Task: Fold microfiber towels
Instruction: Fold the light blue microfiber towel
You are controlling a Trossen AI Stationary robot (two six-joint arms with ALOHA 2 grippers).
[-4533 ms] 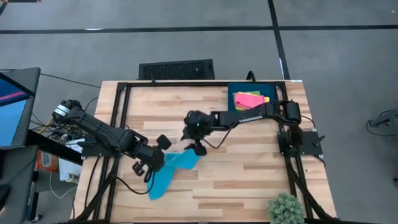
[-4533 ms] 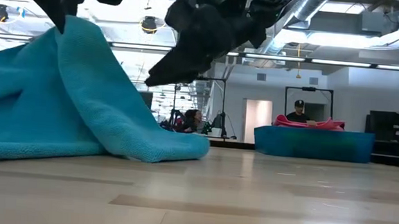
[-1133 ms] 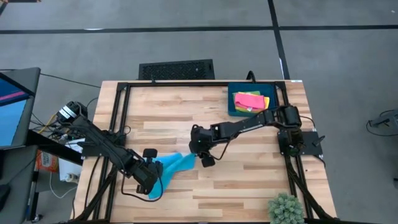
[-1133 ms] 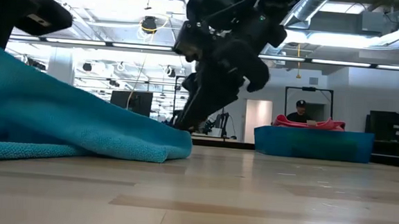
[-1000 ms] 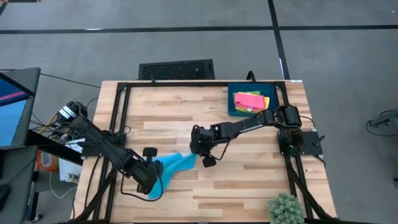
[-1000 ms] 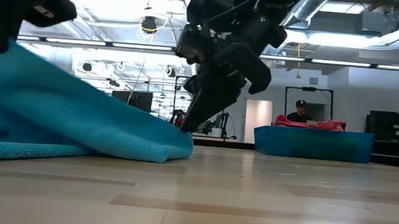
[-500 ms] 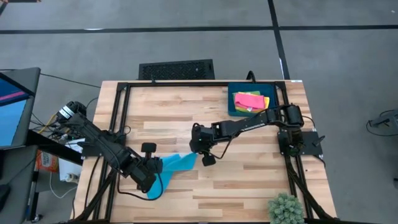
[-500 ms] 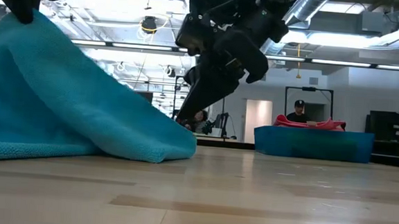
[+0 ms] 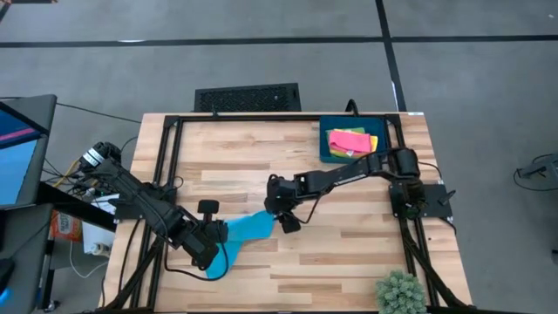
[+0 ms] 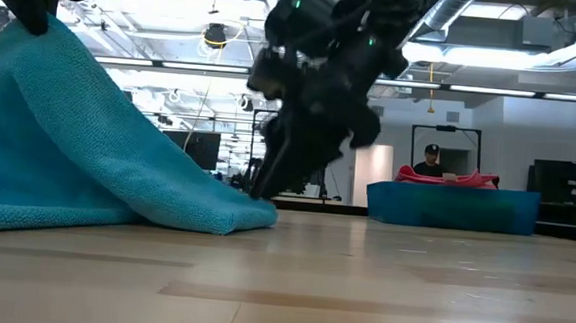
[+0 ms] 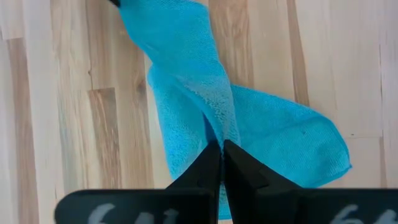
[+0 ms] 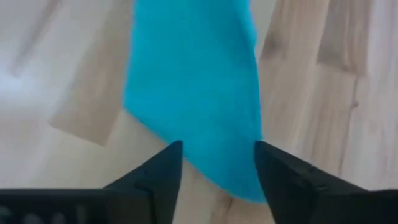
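Near the worktop's front-left corner, the left pincer (image 9: 212, 234) pinches the blue towel (image 9: 244, 228), lifting one end. Mid-worktop, the right pincer (image 12: 214, 163) stands wide over its far corner. Mid-fold, I'd say; next, carry the raised end across.

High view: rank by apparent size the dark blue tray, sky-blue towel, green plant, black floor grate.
1. Black slatted floor grate, largest.
2. Limp sky-blue microfiber towel and dark blue rectangular tray: look alike, unranked.
3. Small spiky green plant, smallest, partly cut off.
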